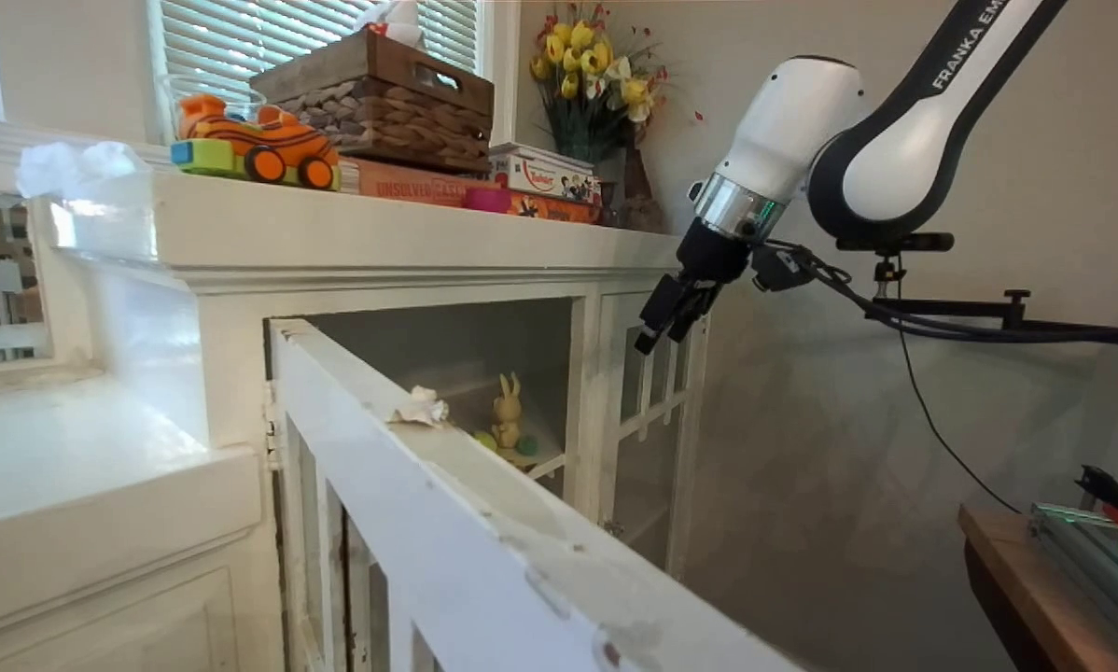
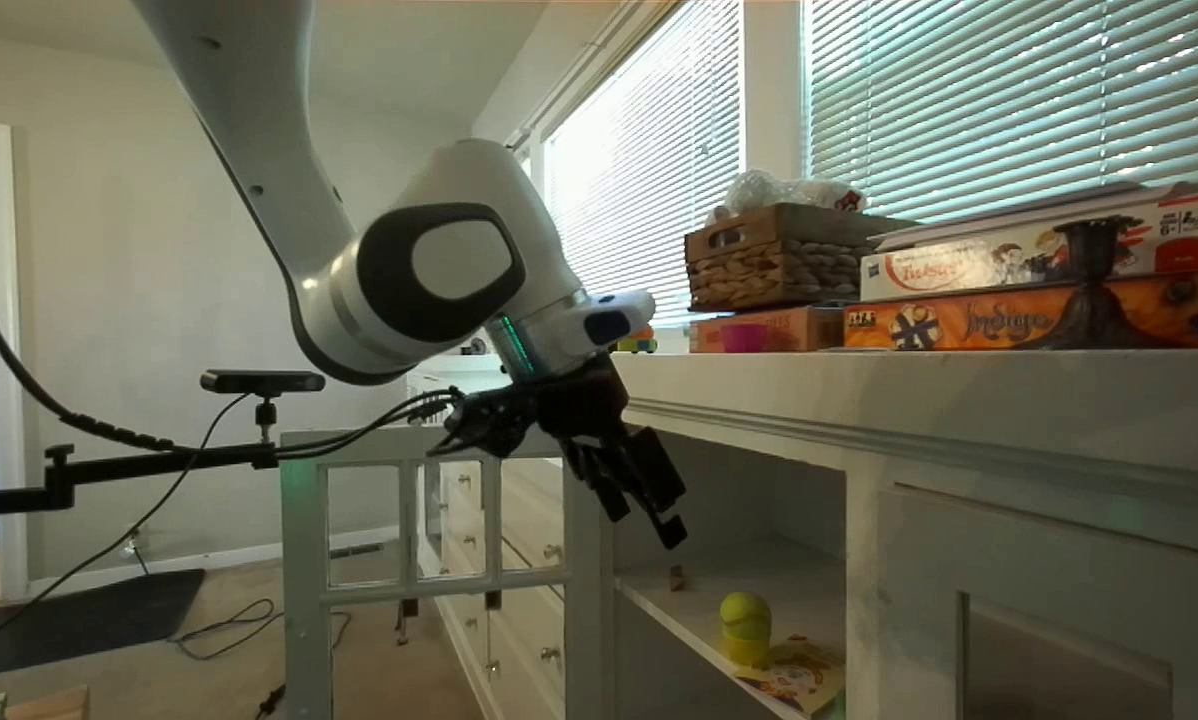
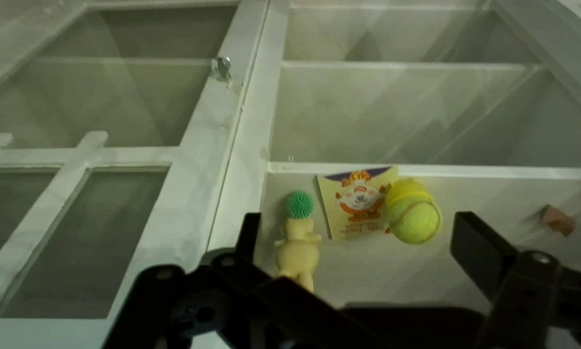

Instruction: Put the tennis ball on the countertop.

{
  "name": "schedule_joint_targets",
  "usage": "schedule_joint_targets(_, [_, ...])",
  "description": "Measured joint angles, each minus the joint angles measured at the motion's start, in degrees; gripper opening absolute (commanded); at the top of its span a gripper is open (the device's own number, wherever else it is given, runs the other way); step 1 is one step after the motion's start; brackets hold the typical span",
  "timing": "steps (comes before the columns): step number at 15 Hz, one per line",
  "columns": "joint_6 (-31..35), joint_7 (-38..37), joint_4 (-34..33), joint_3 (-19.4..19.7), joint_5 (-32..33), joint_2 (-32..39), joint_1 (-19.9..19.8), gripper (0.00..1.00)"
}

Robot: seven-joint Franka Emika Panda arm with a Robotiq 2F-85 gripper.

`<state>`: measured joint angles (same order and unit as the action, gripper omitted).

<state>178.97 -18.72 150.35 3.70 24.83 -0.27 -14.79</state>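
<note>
The tennis ball (image 3: 415, 221) is yellow-green and rests on a small yellow cup (image 3: 407, 190) on a shelf inside the open cabinet. In an exterior view the ball (image 2: 746, 607) sits on top of the cup near the shelf's front edge. In an exterior view only a small part of the ball (image 1: 485, 440) shows. The white countertop (image 1: 410, 224) caps the cabinet above the shelf; its front edge (image 2: 859, 400) also shows. My gripper (image 1: 663, 341) is open and empty, outside the cabinet opening, tilted down toward the shelf. In the wrist view the fingers (image 3: 358, 218) are wide apart, with the ball beyond them.
An open glass-paned door (image 1: 522, 523) juts out from the cabinet. A cream rabbit figure (image 1: 508, 415), a green spiky ball (image 3: 299, 204) and a picture card (image 3: 353, 213) share the shelf. A basket (image 1: 382, 103), game boxes (image 2: 1009, 260), an orange toy (image 1: 260, 140) and flowers (image 1: 587, 70) stand on the countertop.
</note>
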Motion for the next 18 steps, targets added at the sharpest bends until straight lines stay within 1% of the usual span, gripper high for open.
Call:
schedule_joint_targets(2, [8.30,0.00,0.32,-0.01,-0.68,3.08,0.02,1.00])
schedule_joint_targets(3, [12.03,1.12,0.62,-0.03,-3.29,4.70,0.64,1.00])
schedule_joint_targets(6, [20.61,0.75,0.78,-1.60,-3.77,9.78,0.80,1.00])
schedule_joint_targets(7, [22.29,1.63,0.52,-1.17,-4.38,11.31,1.13,1.00])
schedule_joint_targets(9, [22.72,1.90,0.32,-0.94,-4.48,12.32,1.12,1.00])
schedule_joint_targets(14, [22.72,2.01,0.31,-0.71,-4.48,12.15,1.23,1.00])
schedule_joint_targets(16, [23.05,2.77,-0.02,0.19,-4.59,12.75,1.51,1.00])
schedule_joint_targets(18, [23.64,4.52,-1.12,0.50,-6.13,14.36,1.52,1.00])
